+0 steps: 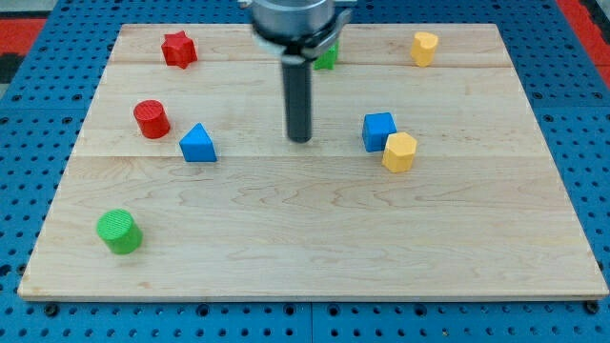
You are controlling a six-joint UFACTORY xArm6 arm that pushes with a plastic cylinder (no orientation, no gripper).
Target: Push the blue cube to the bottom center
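Note:
The blue cube (378, 131) sits on the wooden board (315, 238), right of centre. A yellow hexagonal block (399, 151) touches its lower right corner. My tip (300, 139) stands near the board's middle, to the left of the blue cube with a clear gap between them. The rod rises from the tip to the arm's end at the view's top.
A blue triangular block (197, 144) and a red cylinder (151, 119) lie at the left. A red star block (178, 49) is at the top left. A green cylinder (119, 232) is at the bottom left. A yellow block (424, 48) is at the top right. A green block (327, 57) is partly hidden behind the rod.

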